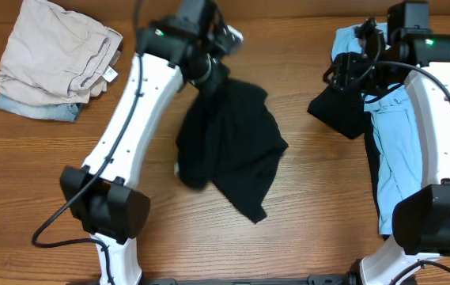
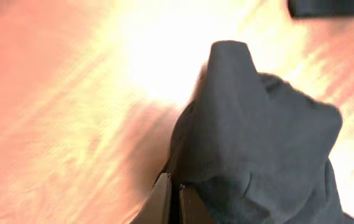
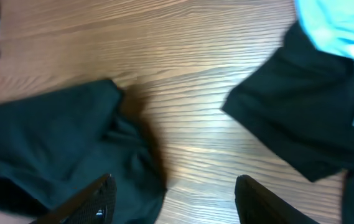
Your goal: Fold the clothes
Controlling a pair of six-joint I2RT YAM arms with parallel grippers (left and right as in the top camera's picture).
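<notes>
We find the left gripper (image 2: 175, 190) clamped on the black garment (image 1: 232, 150) mid-tabletop, and the right gripper (image 3: 177, 208), wide and empty, should take a free edge to spread it.

Five garments: two black (middle black garment (image 1: 232, 150), right black garment (image 1: 339, 111)), one light blue T-shirt (image 1: 395, 150), one beige garment (image 1: 54, 47), one pale blue garment (image 1: 39, 109).

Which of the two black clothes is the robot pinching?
The middle black garment, bunched up in the shut left gripper. The other black piece lies partly under the light blue T-shirt, near the open right gripper.
</notes>
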